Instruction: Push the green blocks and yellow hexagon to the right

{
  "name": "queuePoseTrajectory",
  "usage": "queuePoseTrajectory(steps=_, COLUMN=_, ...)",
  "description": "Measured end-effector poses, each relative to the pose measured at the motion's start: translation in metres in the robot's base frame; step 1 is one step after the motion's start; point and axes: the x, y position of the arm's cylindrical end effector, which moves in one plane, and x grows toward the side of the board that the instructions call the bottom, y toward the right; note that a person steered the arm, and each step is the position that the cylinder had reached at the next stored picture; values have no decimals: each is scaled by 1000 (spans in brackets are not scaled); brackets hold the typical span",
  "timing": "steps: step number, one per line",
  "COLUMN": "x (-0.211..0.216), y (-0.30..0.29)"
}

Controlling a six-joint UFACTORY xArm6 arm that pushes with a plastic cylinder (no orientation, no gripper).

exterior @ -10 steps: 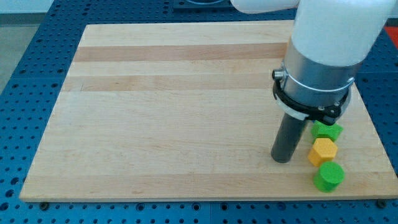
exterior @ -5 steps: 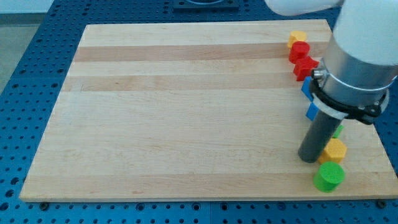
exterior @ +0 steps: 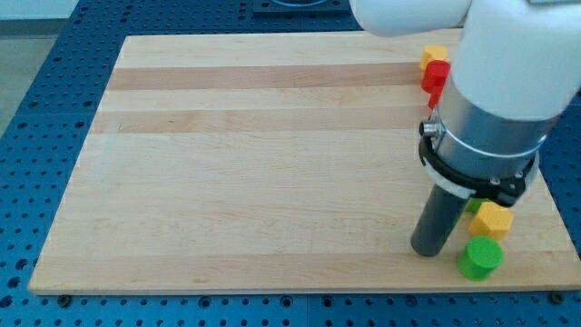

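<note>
My tip (exterior: pixel 428 252) rests on the wooden board (exterior: pixel 272 163) near its bottom right corner. A green cylinder block (exterior: pixel 479 258) lies just to the tip's right, a small gap apart. The yellow hexagon (exterior: pixel 493 220) sits up and right of the tip, close to the rod. A second green block (exterior: pixel 474 206) shows only as a sliver behind the rod, left of the hexagon. The arm's body hides much of the board's right side.
A yellow block (exterior: pixel 434 54) and a red block (exterior: pixel 438 74) lie near the board's top right edge, partly covered by the arm. The board sits on a blue perforated table (exterior: pixel 36 109). The board's right edge runs close to the hexagon.
The rod moved right against the blocks, then came back left and a little down. The yellow hexagon and upper green block have shifted right. The lower green cylinder has hardly moved.
</note>
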Motion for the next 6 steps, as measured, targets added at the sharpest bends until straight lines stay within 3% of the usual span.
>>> queuePoseTrajectory(steps=6, x=25, y=18)
